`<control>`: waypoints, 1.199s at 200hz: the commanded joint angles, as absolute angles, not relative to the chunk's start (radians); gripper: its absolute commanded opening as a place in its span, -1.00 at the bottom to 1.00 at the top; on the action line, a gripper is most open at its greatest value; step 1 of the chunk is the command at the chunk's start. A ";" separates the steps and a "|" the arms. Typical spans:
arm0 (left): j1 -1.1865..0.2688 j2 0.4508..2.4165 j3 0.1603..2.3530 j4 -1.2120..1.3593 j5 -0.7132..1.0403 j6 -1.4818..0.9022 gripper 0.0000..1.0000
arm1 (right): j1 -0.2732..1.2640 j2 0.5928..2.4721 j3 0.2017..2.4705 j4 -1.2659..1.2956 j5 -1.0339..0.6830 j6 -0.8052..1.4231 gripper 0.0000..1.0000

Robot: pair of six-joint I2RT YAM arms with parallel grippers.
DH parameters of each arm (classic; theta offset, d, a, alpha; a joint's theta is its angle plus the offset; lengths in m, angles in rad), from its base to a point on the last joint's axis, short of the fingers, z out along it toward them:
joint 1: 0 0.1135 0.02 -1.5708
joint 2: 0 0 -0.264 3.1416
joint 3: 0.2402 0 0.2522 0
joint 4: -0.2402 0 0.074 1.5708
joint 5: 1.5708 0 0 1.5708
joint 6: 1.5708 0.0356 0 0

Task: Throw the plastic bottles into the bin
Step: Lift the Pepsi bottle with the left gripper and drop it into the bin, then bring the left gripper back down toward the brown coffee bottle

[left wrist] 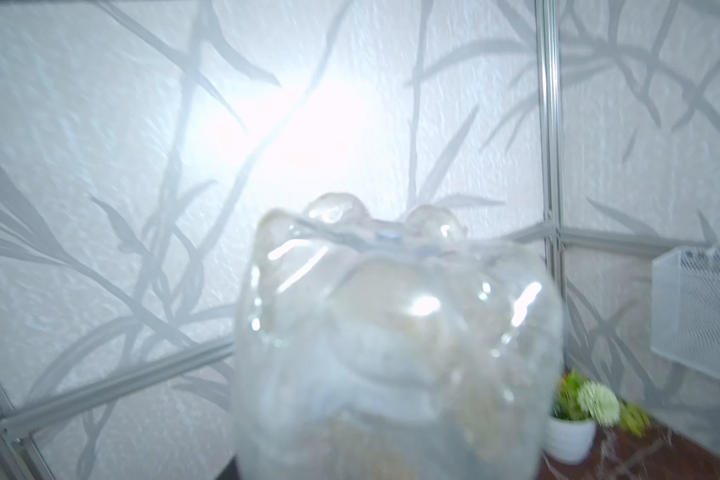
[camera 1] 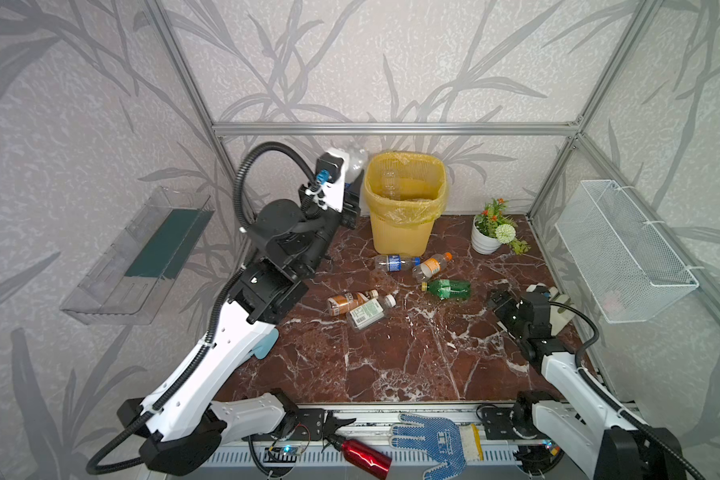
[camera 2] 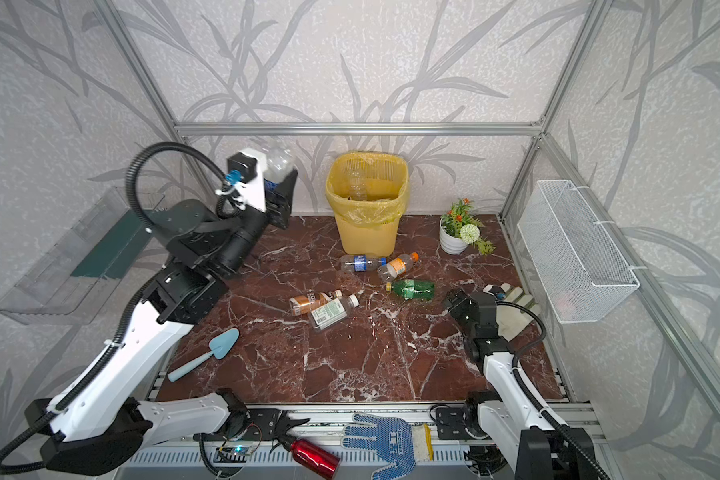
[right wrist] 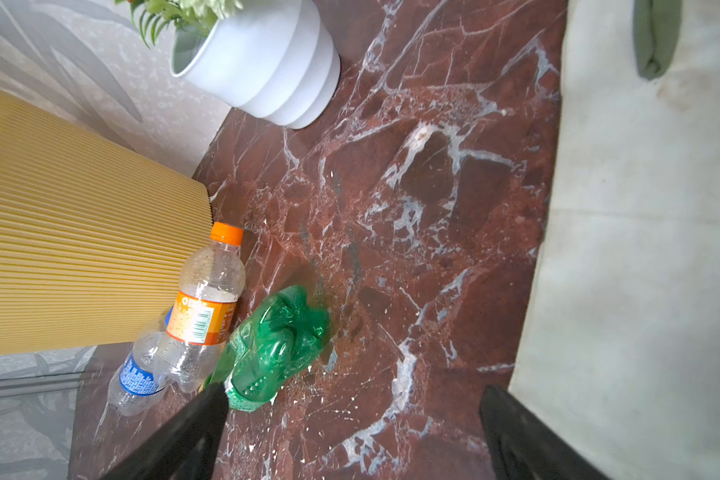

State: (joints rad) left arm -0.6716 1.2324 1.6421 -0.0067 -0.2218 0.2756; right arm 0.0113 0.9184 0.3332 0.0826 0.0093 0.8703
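Observation:
My left gripper (camera 1: 351, 179) is raised just left of the yellow bin (camera 1: 395, 232), shut on a clear plastic bottle (camera 1: 356, 160) that stands out past the jaws. That bottle (left wrist: 391, 332) fills the lower middle of the left wrist view and hides the fingers. Another clear bottle (camera 1: 388, 183) lies inside the bin. Several bottles lie on the table: a blue-labelled one (camera 1: 395, 262), an orange-capped one (camera 1: 432, 266), a green one (camera 1: 449, 288), a brown one (camera 1: 350, 301), a white-capped one (camera 1: 368, 311). My right gripper (right wrist: 352, 392) hangs open over bare marble, right of the green bottle (right wrist: 275, 349).
A white flower pot (camera 1: 486, 239) stands right of the bin. A wire basket (camera 1: 624, 249) hangs on the right wall, a clear tray (camera 1: 142, 253) on the left. A blue trowel (camera 2: 213, 353) lies front left. A red metal bottle (camera 1: 364, 455) and a glove (camera 1: 437, 444) lie on the front rail.

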 commanded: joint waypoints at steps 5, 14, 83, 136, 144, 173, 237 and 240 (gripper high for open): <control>-0.617 1.454 1.729 0.067 -0.119 0.222 -0.16 | -0.009 0.873 0.336 0.063 -0.007 0.861 0.91; -0.586 1.549 1.793 0.051 -0.079 0.139 -0.16 | -0.014 0.859 0.337 0.058 -0.011 0.861 0.91; -0.550 2.050 2.536 -0.244 0.068 -0.177 0.67 | -0.029 0.742 0.357 -0.044 -0.027 0.844 0.91; -0.552 1.769 2.152 -0.033 0.031 -0.135 0.93 | -0.029 0.750 0.325 -0.022 -0.058 0.890 0.90; -0.552 1.720 2.061 0.003 0.010 -0.128 0.97 | -0.029 0.762 0.325 -0.014 -0.063 0.899 0.90; -0.547 1.536 1.726 0.053 -0.118 -0.123 0.98 | -0.029 0.798 0.335 0.007 -0.098 0.913 0.90; -0.478 1.174 1.088 -0.275 -0.508 -0.588 0.99 | -0.029 0.856 0.324 0.045 -0.099 0.929 0.90; -0.477 1.161 1.068 -0.293 -0.510 -0.620 0.98 | -0.029 0.861 0.323 0.049 -0.098 0.931 0.90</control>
State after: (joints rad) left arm -0.4931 1.2896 1.2022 -0.0895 -0.3531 -0.3374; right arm -0.0257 0.8368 0.3336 0.0044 -0.0895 0.9165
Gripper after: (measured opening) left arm 0.992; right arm 0.952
